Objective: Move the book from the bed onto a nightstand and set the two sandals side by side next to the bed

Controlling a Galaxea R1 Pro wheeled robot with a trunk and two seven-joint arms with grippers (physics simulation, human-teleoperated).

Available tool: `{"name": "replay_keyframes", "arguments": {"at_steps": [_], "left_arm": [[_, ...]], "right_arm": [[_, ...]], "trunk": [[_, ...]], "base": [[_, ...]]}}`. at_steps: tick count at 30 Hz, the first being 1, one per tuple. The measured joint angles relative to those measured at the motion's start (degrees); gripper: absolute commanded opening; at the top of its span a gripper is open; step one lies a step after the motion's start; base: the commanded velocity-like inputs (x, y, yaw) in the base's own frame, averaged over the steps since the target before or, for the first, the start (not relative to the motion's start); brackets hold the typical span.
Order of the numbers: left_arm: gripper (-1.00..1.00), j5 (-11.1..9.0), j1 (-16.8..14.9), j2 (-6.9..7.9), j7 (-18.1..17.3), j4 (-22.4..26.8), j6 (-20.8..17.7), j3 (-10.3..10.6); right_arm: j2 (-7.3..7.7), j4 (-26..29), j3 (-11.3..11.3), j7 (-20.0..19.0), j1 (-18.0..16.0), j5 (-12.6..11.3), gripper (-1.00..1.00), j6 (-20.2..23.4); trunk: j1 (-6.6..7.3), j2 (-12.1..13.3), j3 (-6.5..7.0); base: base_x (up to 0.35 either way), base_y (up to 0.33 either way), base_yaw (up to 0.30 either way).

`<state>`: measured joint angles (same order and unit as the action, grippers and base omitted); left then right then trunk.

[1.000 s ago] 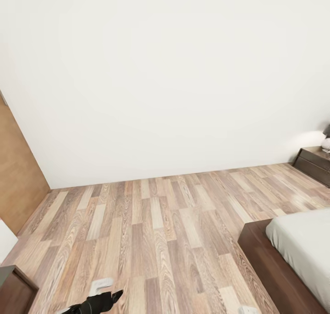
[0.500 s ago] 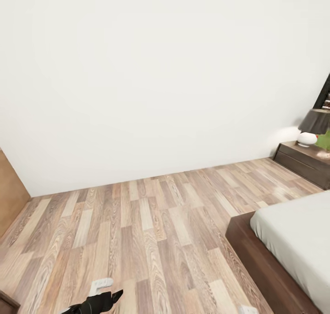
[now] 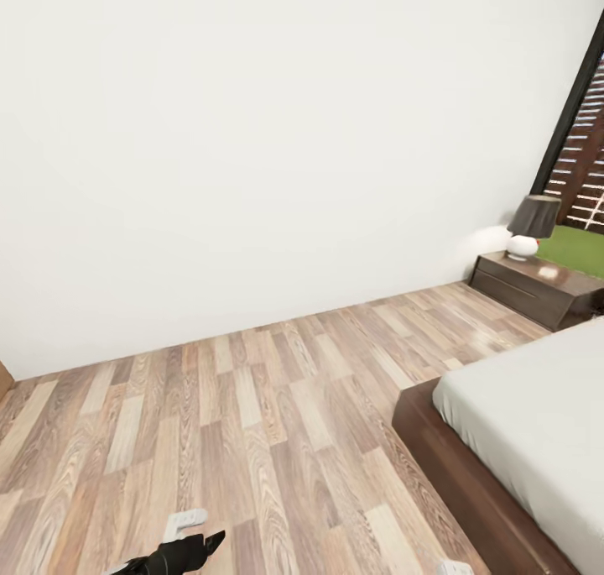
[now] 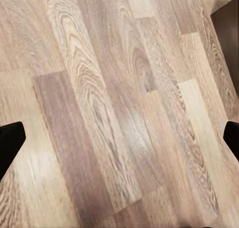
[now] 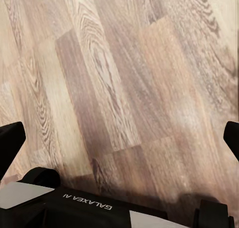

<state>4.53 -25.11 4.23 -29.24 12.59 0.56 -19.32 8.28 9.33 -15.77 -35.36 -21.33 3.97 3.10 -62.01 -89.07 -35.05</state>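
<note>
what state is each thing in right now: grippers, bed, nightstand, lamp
left gripper: open, empty, over bare wood floor
right gripper: open, empty, over floor
bed: visible mattress part bare
nightstand: drawers shut, lamp on top
lamp: upright; lit or not, cannot tell

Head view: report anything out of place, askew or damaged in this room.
Nothing stands out. The bed has a smooth mattress, the lamp stands upright on the nightstand, and the floor planks look intact. No spill or damage shows.
</note>
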Motion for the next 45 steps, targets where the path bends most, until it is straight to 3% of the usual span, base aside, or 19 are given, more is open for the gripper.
{"name": "replay_keyframes", "arguments": {"at_steps": [10,45], "left_arm": [[1.00,0.00,0.00,0.00,0.00,-0.01,0.00,0.00],[1.00,0.00,0.00,0.00,0.00,-0.01,0.00,0.00]], "right_arm": [[0.00,0.00,0.00,-0.01,0.00,0.01,1.00,-0.01],[0.00,0.00,0.00,0.04,0.00,0.01,1.00,-0.01]], "trunk": [[0.00,0.00,0.00],[-0.02,0.00,0.00]], "base": [[0.188,0.101,-0.199],[0.003,0.002,-0.199]]}}
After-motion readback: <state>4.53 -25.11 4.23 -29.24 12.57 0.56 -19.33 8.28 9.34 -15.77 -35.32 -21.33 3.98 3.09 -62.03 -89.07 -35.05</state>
